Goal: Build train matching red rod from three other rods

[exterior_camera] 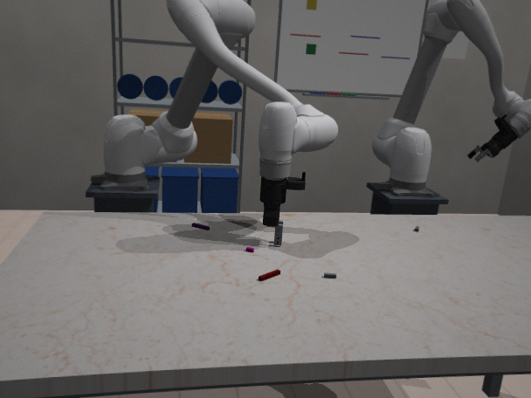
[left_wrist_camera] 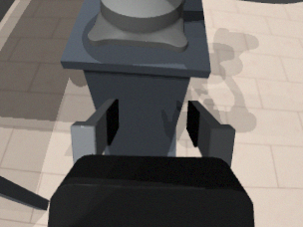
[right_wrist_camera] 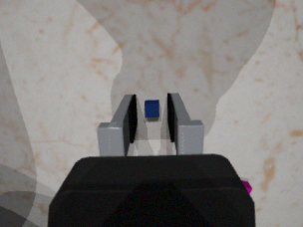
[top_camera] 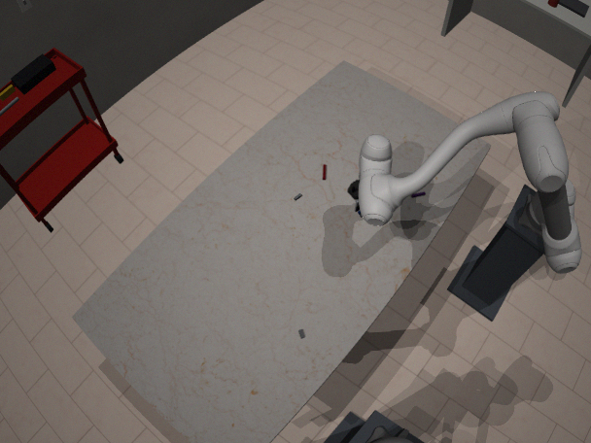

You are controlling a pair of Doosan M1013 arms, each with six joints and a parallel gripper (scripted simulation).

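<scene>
The red rod (top_camera: 325,172) (exterior_camera: 269,275) lies flat on the table. One grey rod (top_camera: 297,196) (exterior_camera: 330,276) lies near it; another grey rod (top_camera: 301,333) (exterior_camera: 417,229) lies far off. A purple rod (top_camera: 418,194) (exterior_camera: 201,226) lies in the arm's shadow. A magenta rod (exterior_camera: 250,250) (right_wrist_camera: 246,187) lies near the right gripper, hidden in the top view. My right gripper (exterior_camera: 278,243) (right_wrist_camera: 151,108) (top_camera: 360,214) points down, partly open, low over the small blue rod (right_wrist_camera: 151,109), which shows between its fingers, not gripped. My left gripper (exterior_camera: 477,154) (left_wrist_camera: 152,113) is open and empty, raised beside the table.
The right arm (top_camera: 437,155) (exterior_camera: 244,65) reaches over the table (top_camera: 194,291) (exterior_camera: 218,340) and hides part of it in the top view. The left arm (exterior_camera: 485,39) is folded up, away from the rods. A red cart (top_camera: 63,160) stands beyond the table. No rods lie end to end.
</scene>
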